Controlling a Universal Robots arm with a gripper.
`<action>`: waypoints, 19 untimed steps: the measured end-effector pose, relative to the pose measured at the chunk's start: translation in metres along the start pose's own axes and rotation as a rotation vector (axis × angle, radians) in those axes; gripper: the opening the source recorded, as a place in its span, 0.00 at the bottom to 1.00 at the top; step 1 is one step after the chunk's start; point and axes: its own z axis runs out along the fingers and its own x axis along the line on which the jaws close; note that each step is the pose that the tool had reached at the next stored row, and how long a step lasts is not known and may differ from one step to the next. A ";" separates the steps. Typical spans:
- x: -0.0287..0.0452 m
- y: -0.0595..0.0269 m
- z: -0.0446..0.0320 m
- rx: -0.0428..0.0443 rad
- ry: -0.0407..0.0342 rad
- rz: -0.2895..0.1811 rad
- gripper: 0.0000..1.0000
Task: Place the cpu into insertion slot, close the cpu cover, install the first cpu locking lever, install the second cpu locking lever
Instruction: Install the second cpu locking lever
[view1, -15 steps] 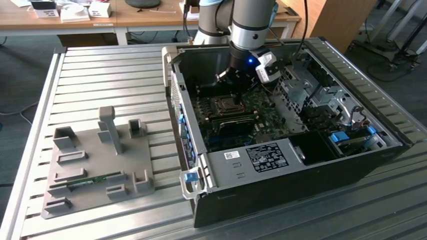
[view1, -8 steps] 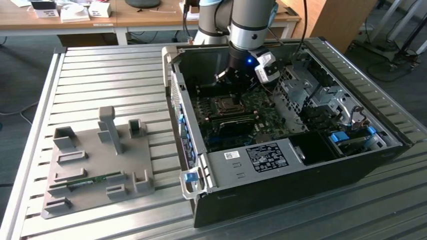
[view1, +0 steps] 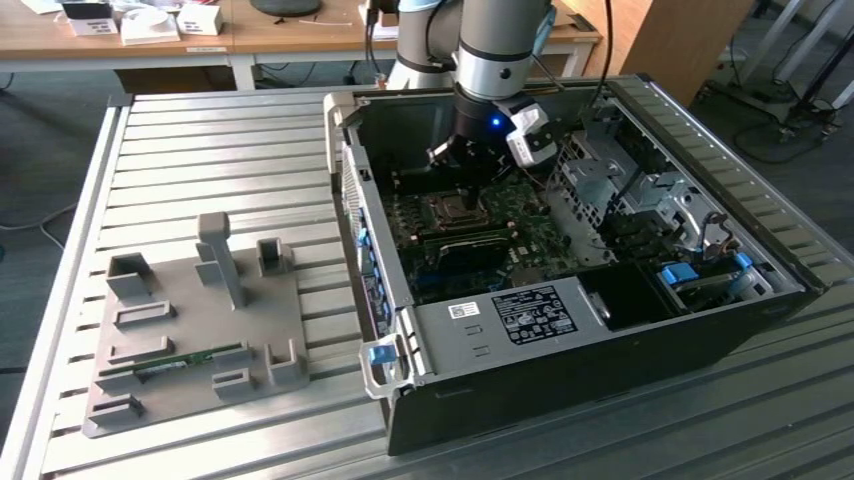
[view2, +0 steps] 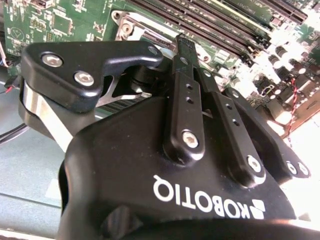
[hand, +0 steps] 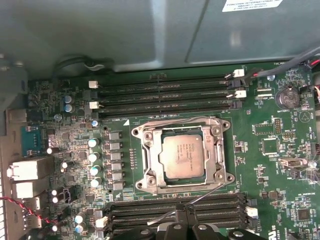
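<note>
In the second wrist view, the tool (view2: 192, 47) is being seen from behind, its two dark fingers (view2: 186, 95) lying side by side and drawn together at their tips, with nothing visibly being held between them. In the first wrist view the same tool (hand: 182, 222) is being shown just over the nearer memory slots (hand: 175, 207), and a thin wire lever (hand: 192, 202) is being seen running slantwise from the socket's near corner toward the fingertips; whether the tips are touching it cannot be told.

Just beyond, the cpu (hand: 183, 156) is being shown already seated flat in the insertion slot (hand: 218, 150), its dull grey top facing up toward the camera. Being square, it is offering no long axis; its edges are lying parallel to the socket rim and to the memory slots. The cpu cover (hand: 150, 155) appears to be lying down around the chip, its window framing the grey top. A second wire (hand: 170, 121) is being seen curving along the far edge of the socket. The placing is being judged done, but not the closing; the near lever is not latched, and whether the far one is latched cannot be told.

Farther off, in the exterior view, the tool (view1: 470, 152) is being held down inside the open computer case (view1: 561, 330), which is resting on the slatted metal tabletop (view1: 214, 150), over the green board (view1: 467, 240).
</note>
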 end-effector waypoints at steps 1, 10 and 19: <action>0.0007 0.0000 0.0000 0.0000 0.0000 0.000 0.11; 0.0014 -0.0001 0.0000 -0.0001 -0.0001 0.000 0.11; 0.0114 -0.0010 -0.0001 0.0000 -0.0001 0.000 0.11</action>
